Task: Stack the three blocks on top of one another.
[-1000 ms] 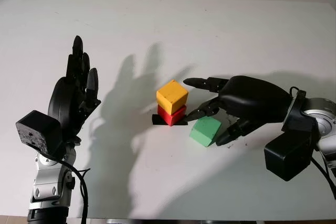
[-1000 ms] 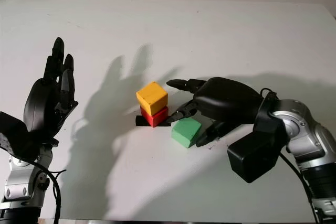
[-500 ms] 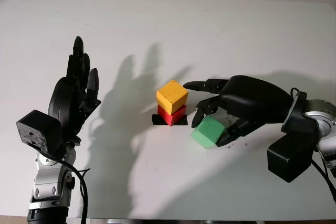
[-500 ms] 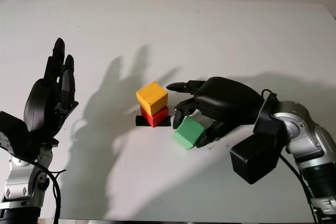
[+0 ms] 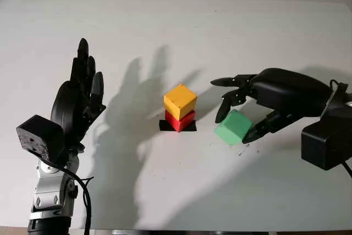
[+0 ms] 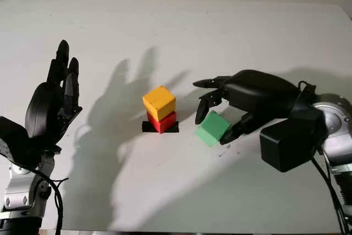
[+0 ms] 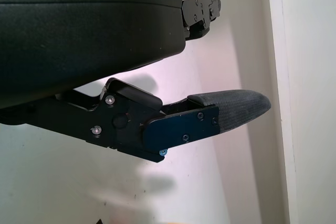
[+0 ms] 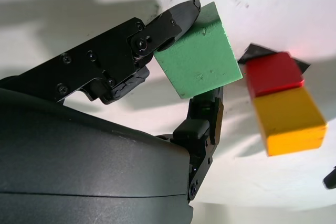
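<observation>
Near the white table's middle, the yellow wooden cube already sits atop the red wooden cube. The right hand pinches the tilted green wooden cube beside them; placing it remains. The left hand, holding nothing, hovers toward the left edge.

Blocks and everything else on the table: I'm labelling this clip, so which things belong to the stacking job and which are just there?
Part of the job:
- green block, held by the right hand
- yellow block, on top of the red block

Just there:
- black patch under the red block
- left hand, open, raised at the left
- table
</observation>
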